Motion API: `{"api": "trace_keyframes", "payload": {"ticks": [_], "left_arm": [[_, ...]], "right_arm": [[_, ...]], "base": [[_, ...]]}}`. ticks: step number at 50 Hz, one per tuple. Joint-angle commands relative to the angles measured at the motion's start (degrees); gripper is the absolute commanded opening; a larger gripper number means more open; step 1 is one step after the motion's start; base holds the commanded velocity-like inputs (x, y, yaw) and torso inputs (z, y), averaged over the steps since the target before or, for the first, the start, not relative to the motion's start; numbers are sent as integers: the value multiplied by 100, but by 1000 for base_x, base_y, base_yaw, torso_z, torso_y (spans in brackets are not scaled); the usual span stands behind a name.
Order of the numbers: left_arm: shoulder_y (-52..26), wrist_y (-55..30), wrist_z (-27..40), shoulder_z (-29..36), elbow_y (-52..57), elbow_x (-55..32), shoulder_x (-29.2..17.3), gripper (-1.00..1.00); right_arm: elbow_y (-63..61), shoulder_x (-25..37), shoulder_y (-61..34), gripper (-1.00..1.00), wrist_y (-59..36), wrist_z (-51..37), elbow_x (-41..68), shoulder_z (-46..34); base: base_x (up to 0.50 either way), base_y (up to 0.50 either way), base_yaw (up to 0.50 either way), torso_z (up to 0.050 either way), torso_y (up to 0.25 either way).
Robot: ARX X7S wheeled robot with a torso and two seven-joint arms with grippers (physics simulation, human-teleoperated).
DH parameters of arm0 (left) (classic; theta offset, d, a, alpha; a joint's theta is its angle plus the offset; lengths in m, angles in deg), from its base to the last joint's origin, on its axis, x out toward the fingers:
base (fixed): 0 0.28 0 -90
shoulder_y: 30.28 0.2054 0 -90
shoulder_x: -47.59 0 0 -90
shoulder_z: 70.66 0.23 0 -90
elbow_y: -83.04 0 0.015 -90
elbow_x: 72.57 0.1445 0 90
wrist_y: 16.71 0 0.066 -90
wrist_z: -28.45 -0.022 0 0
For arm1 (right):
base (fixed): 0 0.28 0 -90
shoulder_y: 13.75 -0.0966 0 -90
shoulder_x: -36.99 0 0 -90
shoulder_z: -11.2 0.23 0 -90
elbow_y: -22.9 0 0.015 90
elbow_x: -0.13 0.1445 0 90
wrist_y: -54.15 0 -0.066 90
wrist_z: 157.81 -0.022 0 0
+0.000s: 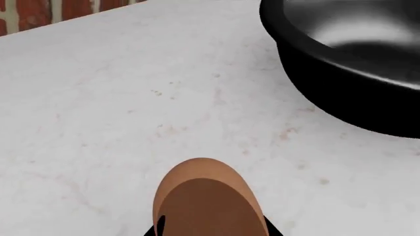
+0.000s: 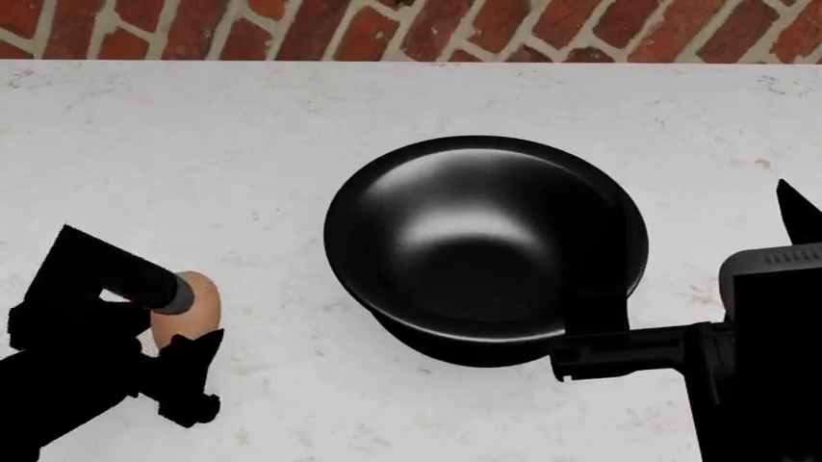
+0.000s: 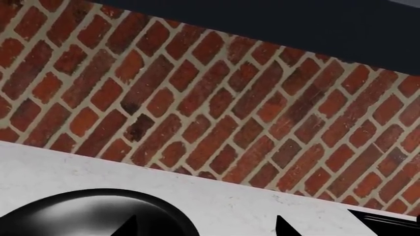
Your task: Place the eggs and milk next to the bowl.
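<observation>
A brown egg [image 2: 192,306] is held in my left gripper [image 2: 187,329], left of the bowl [image 2: 486,241] and less than half a bowl's width from its rim. In the left wrist view the egg [image 1: 206,194] fills the space between the black jaws of the left gripper [image 1: 210,232], and the glossy black bowl [image 1: 347,73] lies ahead to one side. Whether the egg rests on the counter I cannot tell. My right gripper [image 3: 204,227] is open and empty by the bowl's right rim [image 3: 98,214], pointing at the wall. The milk is out of view.
The white speckled counter [image 2: 257,154] runs back to a red brick wall [image 2: 424,29]. The right arm's black body [image 2: 771,346] stands at the bowl's near right. One right fingertip [image 2: 794,212] shows over the counter right of the bowl.
</observation>
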Motion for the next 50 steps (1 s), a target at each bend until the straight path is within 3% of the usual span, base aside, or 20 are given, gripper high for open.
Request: {"api": "trace_keyframes", "payload": {"ticks": [1,22,50], "left_arm": [[41,-511,-382,155,948,-687,-292,-100],[-179,-779,-385,809,1264,-772,178,-100],[-459,-597,-540,1480,786,-532,774,-100]], "right_arm": [[-46,-5,-15,100,-29,-36,39,-13],[-45,7,70,100,46,-52,78,-14],[-243,20,66,100,-148,-176,234,95]], "base": [[0,0,0,0,0],[0,0,0,0,1],[0,0,0,0,0]]}}
